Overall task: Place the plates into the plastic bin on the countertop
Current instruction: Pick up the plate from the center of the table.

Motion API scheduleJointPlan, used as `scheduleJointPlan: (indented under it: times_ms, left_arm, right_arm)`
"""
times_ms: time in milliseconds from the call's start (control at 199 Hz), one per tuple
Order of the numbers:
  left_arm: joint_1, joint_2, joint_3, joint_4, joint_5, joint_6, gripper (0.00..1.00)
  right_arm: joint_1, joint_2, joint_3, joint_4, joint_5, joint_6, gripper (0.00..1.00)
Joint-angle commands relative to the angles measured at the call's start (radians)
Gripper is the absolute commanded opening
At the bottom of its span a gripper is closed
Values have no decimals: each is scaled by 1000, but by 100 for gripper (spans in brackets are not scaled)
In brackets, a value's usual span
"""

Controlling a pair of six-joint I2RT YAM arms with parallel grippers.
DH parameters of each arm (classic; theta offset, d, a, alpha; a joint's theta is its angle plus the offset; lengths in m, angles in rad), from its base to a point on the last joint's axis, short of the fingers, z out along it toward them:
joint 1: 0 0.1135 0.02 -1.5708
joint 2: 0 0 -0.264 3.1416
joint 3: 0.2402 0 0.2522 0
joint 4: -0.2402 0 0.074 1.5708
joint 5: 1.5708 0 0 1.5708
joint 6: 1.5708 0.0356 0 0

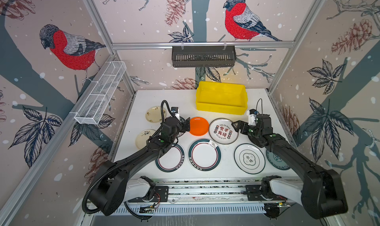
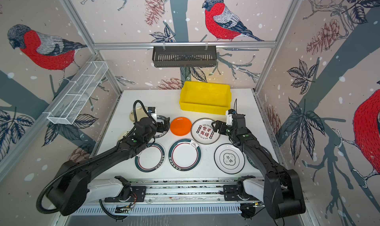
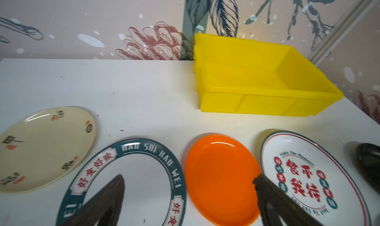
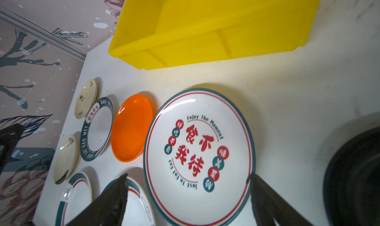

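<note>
Countertop (image 4: 287,87): black plate (image 4: 355,173) shows in wrist views, mostly hidden in top views.

The right arm (image 1: 292,155) hides most of the teal-patterned plate (image 1: 275,161), and the black plate (image 4: 355,179) runs off the right wrist view's edge.

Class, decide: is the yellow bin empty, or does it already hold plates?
Empty. In both top views the bin shows only its bare yellow floor; nothing lies inside.
</note>
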Motion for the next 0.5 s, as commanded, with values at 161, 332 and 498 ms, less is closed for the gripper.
scheduleJointPlan:
  times_ms: [161,332,498]
  left_arm:
    - [-35,58,-41,243,307,32,93]
    - [-94,67,-28,243,252,66,94]
    - [-100,73,-29,267,234,48,94]
  right_arm:
    - [-63,64,-45,10,-129,44,97]
    - [-75,133,-45,-4,-131,15,89]
    - [-84,178,-46,22,-139,24,87]
